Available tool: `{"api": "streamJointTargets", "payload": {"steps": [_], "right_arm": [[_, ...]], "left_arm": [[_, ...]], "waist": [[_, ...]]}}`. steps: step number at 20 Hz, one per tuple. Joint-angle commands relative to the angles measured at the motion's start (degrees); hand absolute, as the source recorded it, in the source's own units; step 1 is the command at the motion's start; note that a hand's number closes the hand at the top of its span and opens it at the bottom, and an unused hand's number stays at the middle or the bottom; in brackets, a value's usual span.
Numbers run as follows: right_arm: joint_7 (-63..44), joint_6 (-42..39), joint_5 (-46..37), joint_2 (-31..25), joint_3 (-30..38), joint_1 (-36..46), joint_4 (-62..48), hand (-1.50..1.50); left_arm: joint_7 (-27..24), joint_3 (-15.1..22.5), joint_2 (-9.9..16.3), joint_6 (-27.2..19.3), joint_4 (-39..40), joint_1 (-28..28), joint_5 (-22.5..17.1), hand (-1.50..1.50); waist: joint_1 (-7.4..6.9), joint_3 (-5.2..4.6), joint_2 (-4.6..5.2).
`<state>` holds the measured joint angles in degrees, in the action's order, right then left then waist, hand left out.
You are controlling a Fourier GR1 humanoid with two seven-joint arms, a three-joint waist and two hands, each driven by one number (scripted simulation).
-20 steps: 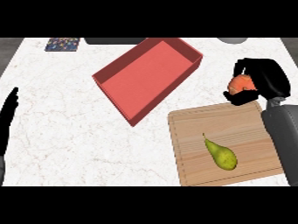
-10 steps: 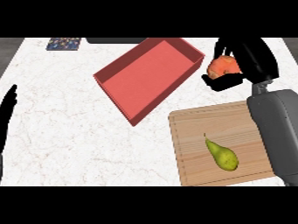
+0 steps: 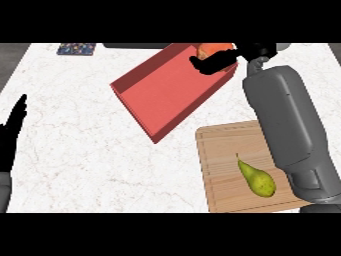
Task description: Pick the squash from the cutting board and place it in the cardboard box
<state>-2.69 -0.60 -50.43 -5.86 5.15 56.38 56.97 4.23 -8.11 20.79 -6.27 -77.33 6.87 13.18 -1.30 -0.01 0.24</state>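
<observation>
Counter [image 3: 92, 150]: squash [image 3: 213, 49] over box [image 3: 174, 90]

This is a kitchen: the desk [image 3: 92, 150] has a white marbled stone top of the sort used for worktops. A wooden cutting board [image 3: 225, 170] lies on it with a green pear [image 3: 257, 179] resting on the board's surface, which points to food preparation. Just beyond the board's far left corner sits a shallow red box [image 3: 165, 95], and further off, near the desk's far left corner, a small patterned item [image 3: 77, 48].
</observation>
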Motion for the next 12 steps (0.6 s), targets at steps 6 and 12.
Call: {"api": "streamJointTargets", "payload": {"steps": [6, 12], "right_arm": [[0.09, 9.24, 2.07, 5.13, 6.10, 13.89, -23.97, 1.50], [1.53, 14.45, 1.86, 4.08, 8.35, 18.59, -34.99, 1.50]], "left_arm": [[0.28, 1.08, -1.54, -0.30, 1.59, 2.88, 1.25, 0.00], [-0.50, -0.56, 1.12, 2.38, -0.77, 1.68, -0.32, 0.00]], "waist": [[-1.37, -0.02, 0.89], [-3.36, 0.00, 1.40]]}}
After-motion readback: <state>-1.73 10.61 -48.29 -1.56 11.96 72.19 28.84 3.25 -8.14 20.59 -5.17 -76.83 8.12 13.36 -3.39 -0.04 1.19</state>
